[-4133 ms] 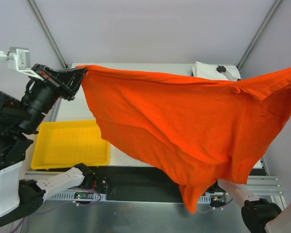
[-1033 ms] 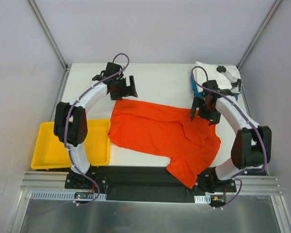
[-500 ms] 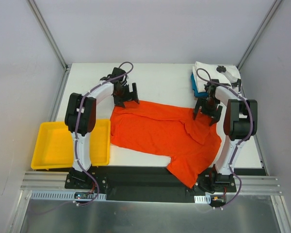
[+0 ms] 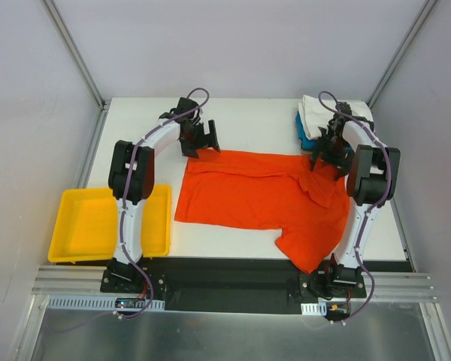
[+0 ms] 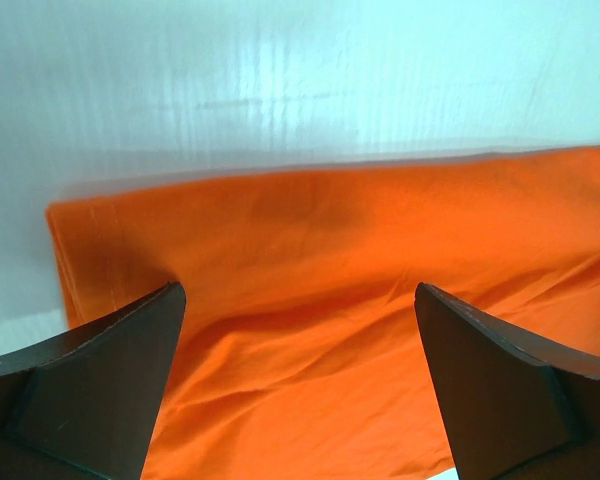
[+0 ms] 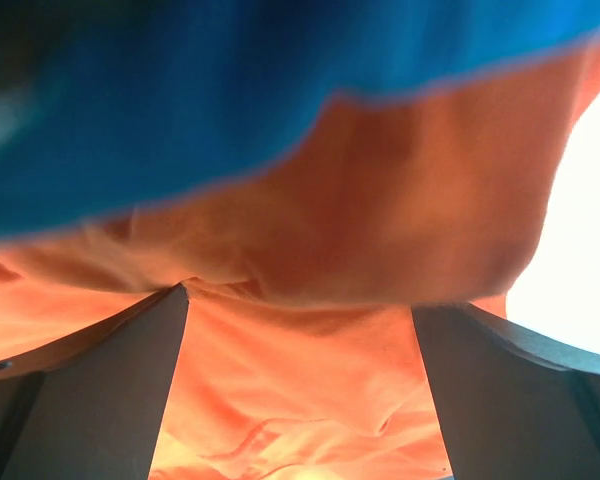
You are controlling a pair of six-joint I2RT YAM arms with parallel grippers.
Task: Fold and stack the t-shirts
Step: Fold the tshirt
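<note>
A few seconds back the orange-red t-shirt [image 4: 263, 197] was stretched in the air between both arms; now it lies spread on the white worktop [image 4: 248, 120], and in the last second both claws have slid toward the far edge of the cloth, dragging it flatter. The left claw [image 4: 203, 141] sits at the shirt's far left corner with its fingers spread wide, nothing pinched between them; its wrist view shows the hem running straight across just ahead of the fingers. The right claw [image 4: 327, 154] is spread just as wide at the far right corner, where a sleeve has bunched and lapped over itself. From its own camera the right claw hangs low over orange cloth, with a blurred band of teal-blue shirt [image 4: 306, 138] close above the lens. That blue shirt lies under the white shirt with black marks [image 4: 338, 114] in the far right corner, looking like a stack kept out of the way. The near right part of the orange shirt droops over the front edge of the worktop, so I'd judge it needs more smoothing before any fold. The yellow tray [image 4: 83, 256] sits off to the left, apart from the cloth.
</note>
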